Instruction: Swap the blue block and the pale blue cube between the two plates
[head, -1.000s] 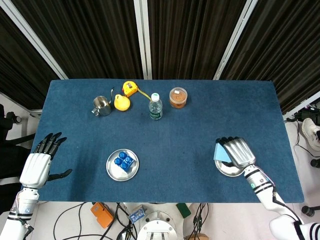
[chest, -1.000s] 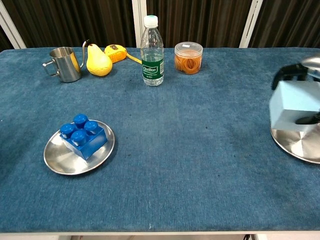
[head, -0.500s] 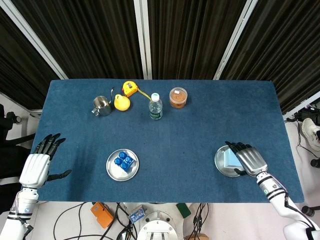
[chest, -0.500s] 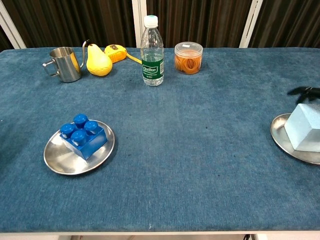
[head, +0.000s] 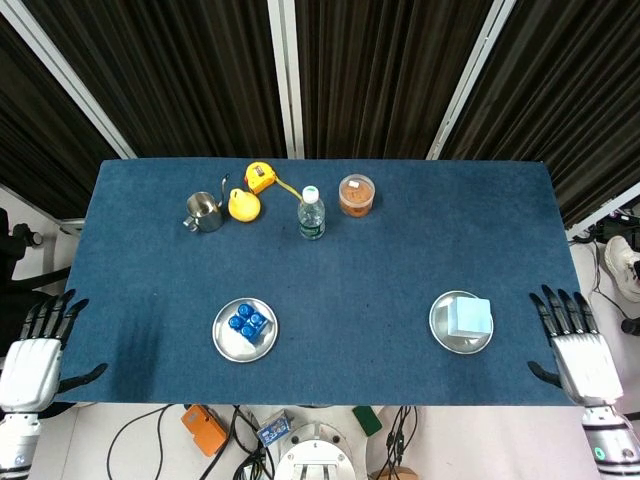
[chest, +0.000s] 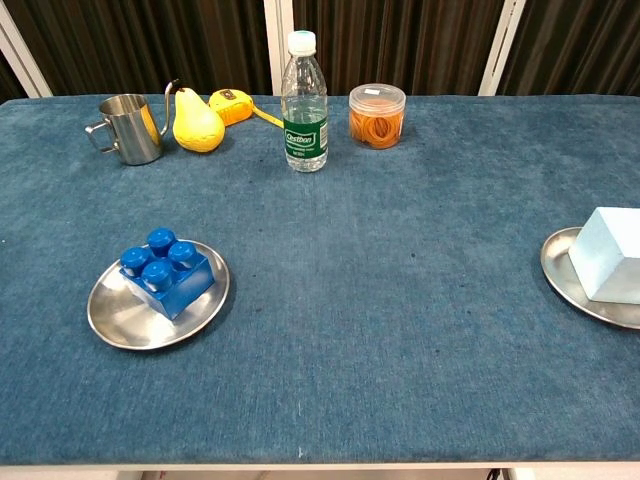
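The blue studded block lies on the left metal plate. On the right metal plate rests the pale blue cube. My left hand hangs open off the table's front left corner, fingers spread, holding nothing. Off the front right corner my right hand is open too, well clear of the cube. Neither hand shows in the chest view.
Along the back of the blue table stand a steel cup, a yellow pear, a yellow tape measure, a water bottle and a jar of orange bands.
My right hand let go of the pale blue cube on the right plate and drew back off the table's right corner. The left hand also pulled back towards the left edge.
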